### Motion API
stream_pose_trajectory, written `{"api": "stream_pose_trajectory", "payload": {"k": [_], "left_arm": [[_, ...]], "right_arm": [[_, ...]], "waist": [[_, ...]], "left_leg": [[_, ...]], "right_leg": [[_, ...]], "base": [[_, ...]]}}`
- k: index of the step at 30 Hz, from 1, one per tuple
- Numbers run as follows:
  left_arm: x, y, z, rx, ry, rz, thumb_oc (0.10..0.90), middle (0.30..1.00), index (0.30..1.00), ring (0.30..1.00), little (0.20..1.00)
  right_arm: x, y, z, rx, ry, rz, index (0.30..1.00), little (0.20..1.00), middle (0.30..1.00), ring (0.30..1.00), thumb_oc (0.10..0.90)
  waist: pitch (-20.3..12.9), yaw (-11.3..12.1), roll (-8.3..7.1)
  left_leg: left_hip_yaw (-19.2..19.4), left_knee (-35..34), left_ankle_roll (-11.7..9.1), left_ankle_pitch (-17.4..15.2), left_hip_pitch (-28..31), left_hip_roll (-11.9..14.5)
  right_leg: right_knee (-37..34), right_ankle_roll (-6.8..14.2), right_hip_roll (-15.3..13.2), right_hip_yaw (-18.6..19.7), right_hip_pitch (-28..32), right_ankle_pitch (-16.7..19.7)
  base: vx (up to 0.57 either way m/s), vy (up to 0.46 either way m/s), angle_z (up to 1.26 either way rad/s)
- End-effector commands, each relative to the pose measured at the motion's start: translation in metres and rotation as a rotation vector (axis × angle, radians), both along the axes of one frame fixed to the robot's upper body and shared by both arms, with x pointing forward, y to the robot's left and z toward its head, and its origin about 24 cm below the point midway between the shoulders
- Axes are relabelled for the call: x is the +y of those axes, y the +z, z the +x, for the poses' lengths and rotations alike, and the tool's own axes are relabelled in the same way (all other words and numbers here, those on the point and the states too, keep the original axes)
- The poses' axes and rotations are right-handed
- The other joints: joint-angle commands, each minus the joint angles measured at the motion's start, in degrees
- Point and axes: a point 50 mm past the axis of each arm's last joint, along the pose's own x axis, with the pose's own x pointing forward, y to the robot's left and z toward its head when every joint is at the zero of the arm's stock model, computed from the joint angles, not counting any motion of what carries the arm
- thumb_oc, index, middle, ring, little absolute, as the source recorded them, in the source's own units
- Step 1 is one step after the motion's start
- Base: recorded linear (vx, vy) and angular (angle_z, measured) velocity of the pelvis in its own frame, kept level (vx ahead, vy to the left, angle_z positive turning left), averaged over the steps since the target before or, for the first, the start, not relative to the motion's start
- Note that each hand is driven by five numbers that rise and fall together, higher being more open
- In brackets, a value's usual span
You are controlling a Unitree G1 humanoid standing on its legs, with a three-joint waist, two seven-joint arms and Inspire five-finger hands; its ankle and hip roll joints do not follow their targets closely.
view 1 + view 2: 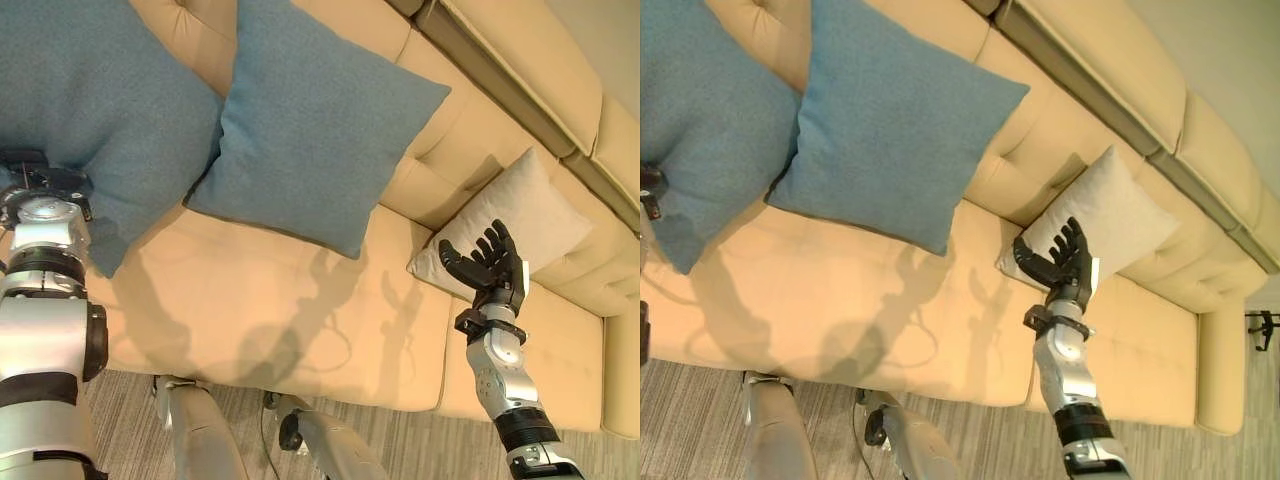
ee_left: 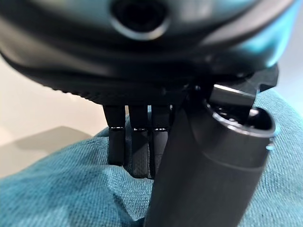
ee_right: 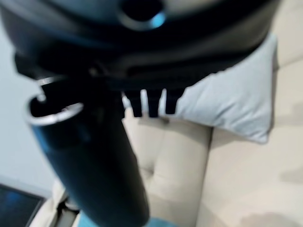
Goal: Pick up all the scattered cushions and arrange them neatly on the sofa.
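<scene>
A cream leather sofa [image 1: 300,310] carries three cushions. Two large square teal fabric cushions lean against its backrest: the left teal cushion [image 1: 90,110] sits at the view's left edge, and the middle teal cushion [image 1: 315,120] stands just beside it, turned diamond-wise with one corner pointing down onto the seat, their near edges overlapping. A smaller pale grey square cushion [image 1: 525,215] leans in the crease between seat and backrest well to the right, also tilted so one corner points up toward the backrest and its diagonal runs along the crease. The right robot hand [image 1: 485,262] hovers just in front of the pale grey cushion's lower edge, fingers spread and straight, holding nothing. The left robot hand [image 2: 137,146] rests with straight fingers pressed down onto the left teal cushion's fabric, not curled round it
</scene>
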Motion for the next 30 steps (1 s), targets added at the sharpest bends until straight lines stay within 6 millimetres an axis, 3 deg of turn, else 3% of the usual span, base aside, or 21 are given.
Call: {"api": "stream_pose_trajectory", "payload": {"k": [1,5,9,11,17,22,23,26,27,28,30], "left_arm": [[0.049,0.063,-0.051,-0.063,0.261,0.262,0.8,0.9,0.9,0.9,0.9],[0.05,0.059,-0.051,-0.036,0.255,0.275,0.8,0.9,0.9,0.9,0.9],[0.036,0.027,-0.03,0.005,0.126,0.15,0.8,0.9,0.9,0.9,0.9],[0.028,0.021,-0.023,0.019,0.104,0.13,0.8,0.9,0.9,0.9,0.9],[0.013,0.023,-0.011,0.042,0.067,0.145,0.8,0.9,0.9,0.9,0.9],[0.005,0.032,-0.005,-0.037,0.037,0.123,0.8,0.9,0.9,0.9,0.9],[-0.002,0.027,0.001,-0.051,-0.002,0.098,0.8,0.9,0.9,0.9,0.9],[-0.038,0.037,0.025,-0.13,-0.161,0.1,0.8,0.9,0.9,0.9,0.9],[-0.052,0.047,0.031,-0.209,-0.238,0.078,0.632,0.648,0.648,0.648,0.648],[-0.062,0.055,0.036,-0.269,-0.298,0.06,0.42,0.331,0.331,0.331,0.331],[-0.089,0.072,0.043,-0.397,-0.446,0.04,0.4,0.3,0.3,0.3,0.3]], "right_arm": [[-0.038,0.049,-0.003,-0.205,-0.118,-0.102,0.9,0.9,0.9,0.9,0.8],[-0.035,0.05,0.001,-0.207,-0.099,-0.098,0.9,0.9,0.9,0.9,0.8],[-0.023,0.055,0.01,-0.205,-0.056,-0.099,0.9,0.9,0.9,0.9,0.8],[-0.02,0.055,0.012,-0.2,-0.045,-0.107,0.9,0.9,0.9,0.9,0.8],[-0.014,0.059,0.013,-0.218,-0.022,-0.131,0.9,0.9,0.9,0.9,0.8],[-0.014,0.058,0.01,-0.212,-0.021,-0.156,0.9,0.9,0.9,0.9,0.8],[-0.017,0.06,0.01,-0.212,-0.032,-0.161,0.9,0.9,0.9,0.9,0.8],[-0.021,0.055,0.014,-0.174,-0.055,-0.141,0.9,0.9,0.9,0.9,0.8],[-0.021,0.053,0.015,-0.172,-0.052,-0.13,0.9,0.9,0.9,0.9,0.8],[-0.023,0.052,0.016,-0.162,-0.065,-0.117,0.9,0.9,0.9,0.9,0.8],[-0.016,0.051,0.019,-0.165,-0.042,-0.096,0.9,0.9,0.9,0.9,0.8]], "waist": [[-1.8,0.4,-1.26],[-1.5,1.1,-1.22],[-0.7,1.2,-1.87],[-0.3,0.8,-2.32],[-0.2,-0.3,-3.12],[-0.6,-0.4,-3.06],[-0.7,-0.2,-3.24],[-1.0,0.3,-2.93],[-1.0,0.4,-2.84],[-1.1,0.5,-2.77],[-0.6,0.9,-2.48]], "left_leg": [[4.9,-1.0,5.3,-4.5,2.8,-4.7],[4.7,-0.9,5.3,-4.2,2.5,-4.5],[4.1,-0.8,5.1,-3.5,1.2,-4.2],[3.9,-0.8,5.1,-3.3,0.6,-4.1],[4.0,-0.2,5.1,-3.3,-0.4,-3.8],[4.3,0.2,5.2,-3.6,-0.6,-3.9],[4.2,0.3,5.2,-3.8,-0.7,-3.9],[3.6,0.0,5.2,-3.8,-0.9,-4.4],[3.5,-0.3,5.2,-3.7,-0.9,-4.5],[3.4,-0.4,5.2,-3.7,-1.0,-4.6],[3.0,-0.4,5.2,-3.7,-1.4,-4.8]], "right_leg": [[6.6,3.7,-0.2,-0.8,0.6,-7.6],[6.6,3.6,0.0,-1.2,0.4,-7.6],[6.4,3.6,0.3,-1.4,-0.3,-7.0],[6.1,3.7,0.3,-1.4,-0.7,-6.6],[5.8,3.9,0.3,-0.7,-1.6,-5.7],[5.9,3.8,0.3,-0.4,-1.7,-5.8],[5.9,3.8,0.2,-0.7,-1.7,-6.0],[5.7,3.8,0.2,-1.1,-1.7,-5.9],[5.6,3.8,0.2,-1.2,-1.7,-6.0],[5.5,3.8,0.2,-1.4,-1.8,-6.0],[5.5,3.6,0.3,-1.9,-1.9,-6.1]], "base": [[-0.01,-0.026,0.08],[0.0,-0.008,0.01],[0.0,0.0,0.01],[-0.02,0.0,0.07],[0.0,0.011,0.06],[0.01,0.022,0.0],[0.0,0.035,0.0],[0.01,0.016,0.04],[0.02,-0.004,0.09],[0.01,-0.011,0.1],[-0.01,0.001,0.17]]}}
